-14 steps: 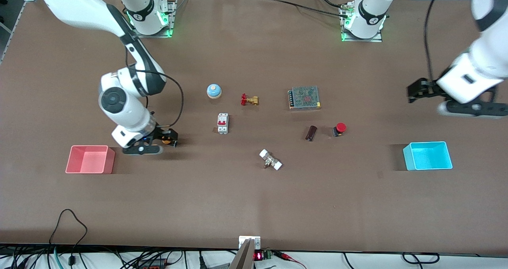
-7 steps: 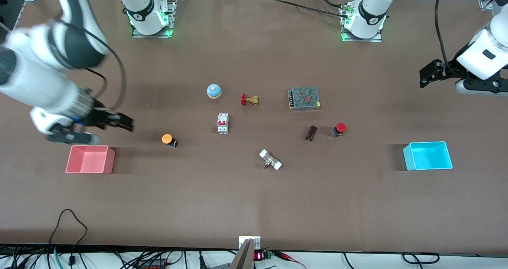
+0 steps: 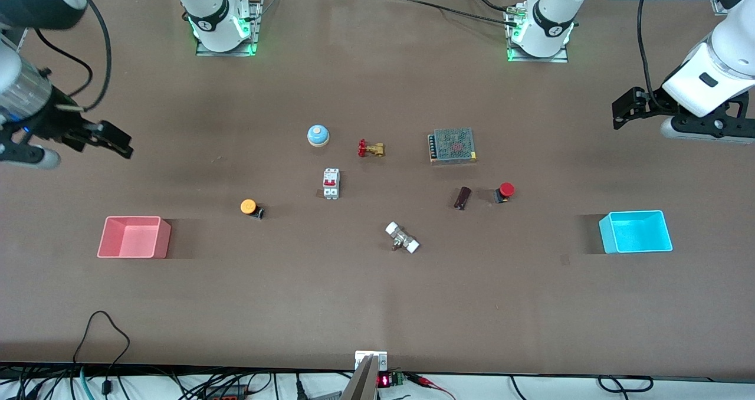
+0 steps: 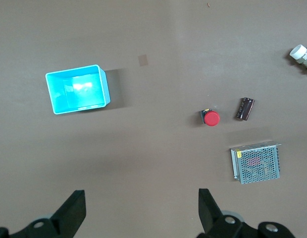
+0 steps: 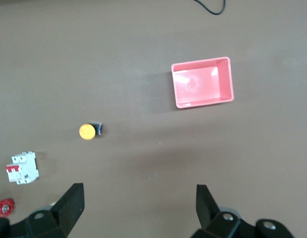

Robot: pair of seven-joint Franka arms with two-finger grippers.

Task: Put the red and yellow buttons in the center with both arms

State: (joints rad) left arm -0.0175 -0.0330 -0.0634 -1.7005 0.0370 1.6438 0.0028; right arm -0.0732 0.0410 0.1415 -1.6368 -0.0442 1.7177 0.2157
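- right pincer (image 3: 112,143): a second ago it sat low at the yellow button (image 3: 249,206); now it is lifted away over the desk (image 3: 377,305) edge at the right arm's end, fingers spread and empty.
- left pincer (image 3: 619,112): fingers wide apart, holding nothing, up over the desk edge at the left arm's end; it has shifted only slightly in the last second.
- yellow button: freed, lying on its side on the bare desk between the pink bin (image 3: 134,236) and the white circuit breaker (image 3: 331,183), toward the right arm's end.
- red button (image 3: 504,192): unmoved through the last second, just beside a dark cylinder (image 3: 462,197), nearer the front camera than the mesh-topped power supply (image 3: 452,145).
- judgement: both buttons are set down and both arms are clear, so placing looks finished; each button lies somewhat off the true middle.
- materials: desk is flat, matte brown; buttons have smooth round mushroom caps on short black bodies; bins, pink and cyan (image 3: 636,231), are glossy rectangular plastic with thin walls.
- also present: blue dome bell (image 3: 318,135), brass valve with red handwheel (image 3: 370,148), white-capped metal fitting (image 3: 402,238).
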